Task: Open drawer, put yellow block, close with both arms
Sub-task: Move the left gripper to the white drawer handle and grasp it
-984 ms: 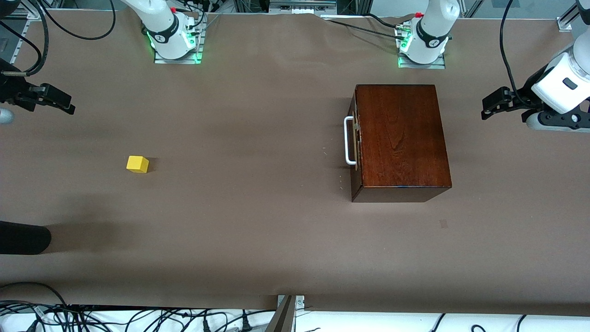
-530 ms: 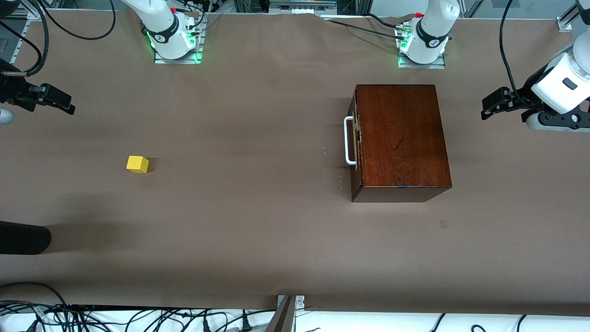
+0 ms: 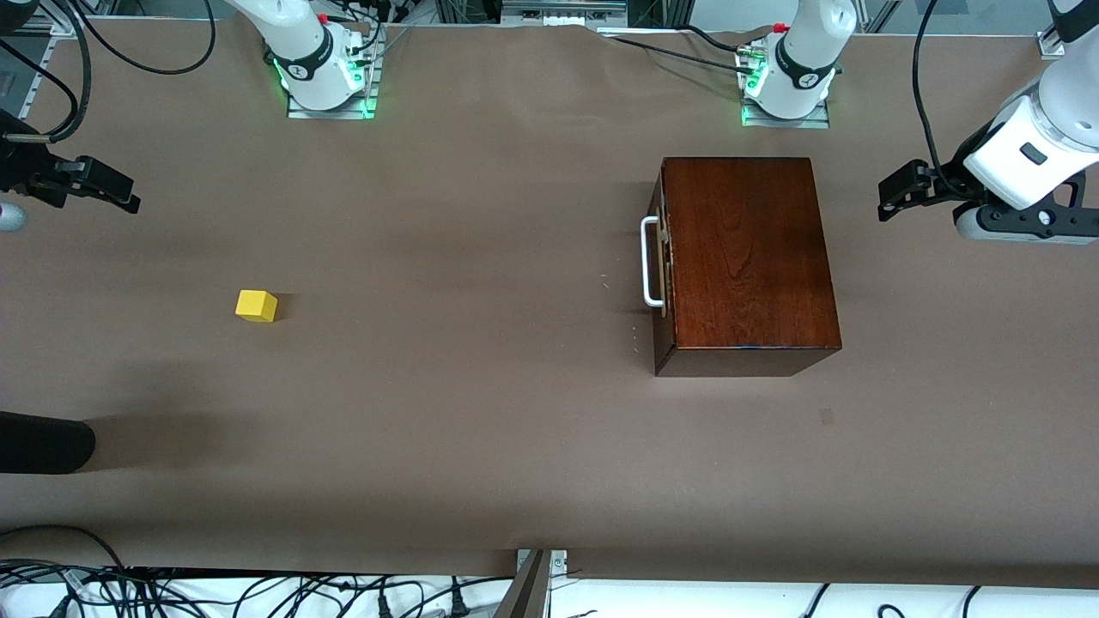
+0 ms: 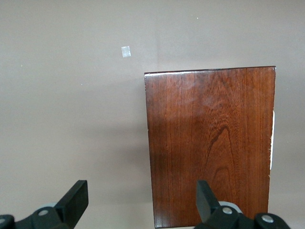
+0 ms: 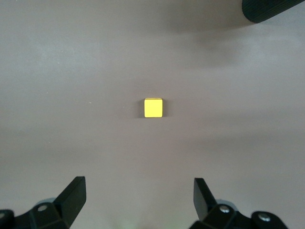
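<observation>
The dark mahogany box (image 3: 747, 257) stands toward the left arm's end of the table. The drawer (image 3: 661, 257) is shut, with its white bar handle (image 3: 650, 262) facing the right arm's end. The yellow block (image 3: 256, 305) lies alone on the brown table cover toward the right arm's end. My left gripper (image 3: 897, 193) is open and empty, up in the air beside the box's end away from the handle. The left wrist view shows the box top (image 4: 212, 143) past my open left gripper (image 4: 141, 195). My right gripper (image 3: 112, 189) is open and empty, with the block (image 5: 153, 107) ahead of it in the right wrist view (image 5: 139, 193).
A black rounded object (image 3: 43, 442) reaches in at the table's edge nearer the front camera than the block, and shows in the right wrist view (image 5: 274, 9). A small tape mark (image 3: 826, 416) lies on the cover near the box. Cables (image 3: 172, 592) hang along the front edge.
My left gripper has moved a little toward the box. The right arm, the block and the box have not moved.
</observation>
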Tool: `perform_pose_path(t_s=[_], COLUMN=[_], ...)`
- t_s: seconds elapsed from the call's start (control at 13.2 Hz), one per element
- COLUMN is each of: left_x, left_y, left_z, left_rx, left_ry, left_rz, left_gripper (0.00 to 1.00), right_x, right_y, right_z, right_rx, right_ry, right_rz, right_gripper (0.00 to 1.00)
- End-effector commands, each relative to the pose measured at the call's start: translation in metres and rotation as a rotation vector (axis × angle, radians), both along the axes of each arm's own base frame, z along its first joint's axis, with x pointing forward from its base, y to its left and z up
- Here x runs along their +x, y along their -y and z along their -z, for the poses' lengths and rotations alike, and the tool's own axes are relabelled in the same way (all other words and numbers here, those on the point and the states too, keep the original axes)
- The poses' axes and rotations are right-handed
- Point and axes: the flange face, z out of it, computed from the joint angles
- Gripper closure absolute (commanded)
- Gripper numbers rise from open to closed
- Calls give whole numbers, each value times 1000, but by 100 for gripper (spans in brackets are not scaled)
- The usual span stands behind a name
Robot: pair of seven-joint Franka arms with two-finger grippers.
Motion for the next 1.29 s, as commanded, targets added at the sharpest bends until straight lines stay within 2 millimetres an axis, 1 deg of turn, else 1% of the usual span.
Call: perform_pose_path(t_s=[0.0, 0.15, 0.23, 0.38, 0.53, 0.61, 0.76, 0.83, 0.91, 0.98, 1.14, 1.21], left_x=[-5, -3, -3, -4, -11, -17, -35, -43, -52, -57, -67, -69], left_y=[31, 49, 68, 98, 131, 158, 214, 237, 264, 281, 321, 336], left_z=[2, 6, 8, 17, 22, 23, 36, 43, 53, 68, 100, 117], left_rx=[0, 4, 7, 13, 16, 16, 63, 94, 101, 111, 156, 171], left_ry=[-8, -14, -16, -26, -34, -34, -32, -14, -14, -33, -17, -10], left_rz=[7, 3, 7, -15, -20, -23, -27, -35, -54, -75, -42, -46], left_gripper=[0, 0, 0, 0, 0, 0, 0, 0, 0, 0, 0, 0], right_x=[-1, -1, -1, -1, -1, -1, -1, 0, 0, 0, -1, 0], right_y=[5, 5, 5, 5, 5, 5, 5, 5, 5, 5, 5, 5], right_z=[-2, -2, -2, -2, -2, -2, -2, -2, -2, -2, -2, -2], right_rx=[-15, -15, -15, -15, -15, -15, -15, -15, -15, -15, -15, -15], right_ry=[-7, -7, -7, -7, -7, -7, -7, -6, -6, -6, -7, -6], right_rz=[14, 14, 14, 14, 14, 14, 14, 14, 15, 15, 15, 15], right_gripper=[0, 0, 0, 0, 0, 0, 0, 0, 0, 0, 0, 0])
